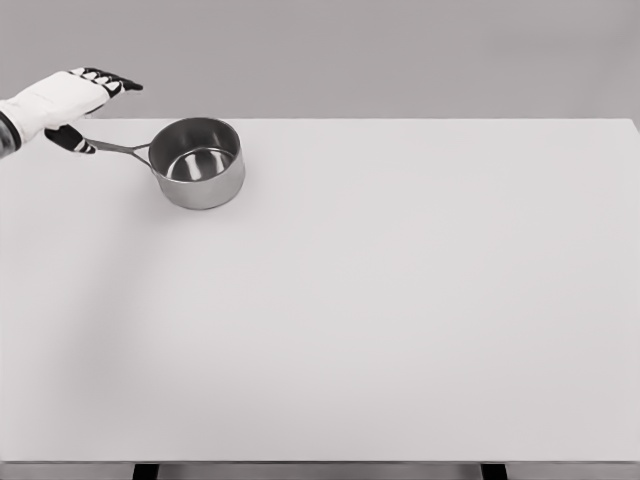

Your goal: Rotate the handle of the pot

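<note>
A steel pot (200,163) stands upright at the back left of the white table (400,300). Its thin handle (118,149) points left, towards the table's left edge. My left hand (90,110) comes in from the upper left and hovers at the handle's outer end. The fingers (118,82) stretch out above the handle and the thumb (70,140) sits by its tip. The hand looks open, with nothing gripped. The right arm is out of view.
The table's far edge (400,120) runs just behind the pot. A plain grey wall lies beyond it. The table's front edge runs along the bottom of the view.
</note>
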### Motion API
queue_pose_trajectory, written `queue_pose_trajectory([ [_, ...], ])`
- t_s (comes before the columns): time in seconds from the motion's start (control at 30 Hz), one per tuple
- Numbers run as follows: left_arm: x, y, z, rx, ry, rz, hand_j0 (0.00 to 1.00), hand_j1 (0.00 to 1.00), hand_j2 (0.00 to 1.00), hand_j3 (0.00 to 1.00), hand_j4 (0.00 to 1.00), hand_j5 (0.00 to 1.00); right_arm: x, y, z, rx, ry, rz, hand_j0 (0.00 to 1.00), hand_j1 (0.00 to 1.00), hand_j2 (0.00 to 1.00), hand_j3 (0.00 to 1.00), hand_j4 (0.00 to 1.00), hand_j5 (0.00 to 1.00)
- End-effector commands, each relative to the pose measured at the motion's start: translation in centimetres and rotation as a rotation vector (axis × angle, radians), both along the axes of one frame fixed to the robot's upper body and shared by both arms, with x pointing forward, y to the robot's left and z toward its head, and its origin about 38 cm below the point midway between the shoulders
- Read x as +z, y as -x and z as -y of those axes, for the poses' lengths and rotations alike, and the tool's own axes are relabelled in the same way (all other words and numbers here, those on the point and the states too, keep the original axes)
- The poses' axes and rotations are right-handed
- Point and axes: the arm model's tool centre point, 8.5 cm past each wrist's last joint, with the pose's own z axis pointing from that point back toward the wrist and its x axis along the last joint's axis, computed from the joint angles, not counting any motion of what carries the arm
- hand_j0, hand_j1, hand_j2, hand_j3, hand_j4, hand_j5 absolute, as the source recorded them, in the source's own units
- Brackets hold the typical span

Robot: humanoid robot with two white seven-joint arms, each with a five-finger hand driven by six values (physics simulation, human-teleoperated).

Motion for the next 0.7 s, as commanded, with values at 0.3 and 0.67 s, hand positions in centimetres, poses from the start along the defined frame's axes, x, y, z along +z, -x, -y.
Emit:
queue_pose_trajectory([
  [0.3, -0.2, 0.2, 0.1, -0.005, 0.003, 0.002, 1.0, 1.0, 1.0, 1.0, 1.0, 1.0, 0.0, 0.0, 0.0, 0.0, 0.0, 0.0, 1.0, 1.0, 1.0, 1.0, 1.0, 1.0],
  [0.67, 2.8, 8.8, 1.6, -0.237, 0.079, 0.097, 1.0, 1.0, 1.0, 1.0, 1.0, 1.0, 0.0, 0.0, 0.0, 0.0, 0.0, 0.0, 1.0, 1.0, 1.0, 1.0, 1.0, 1.0],
])
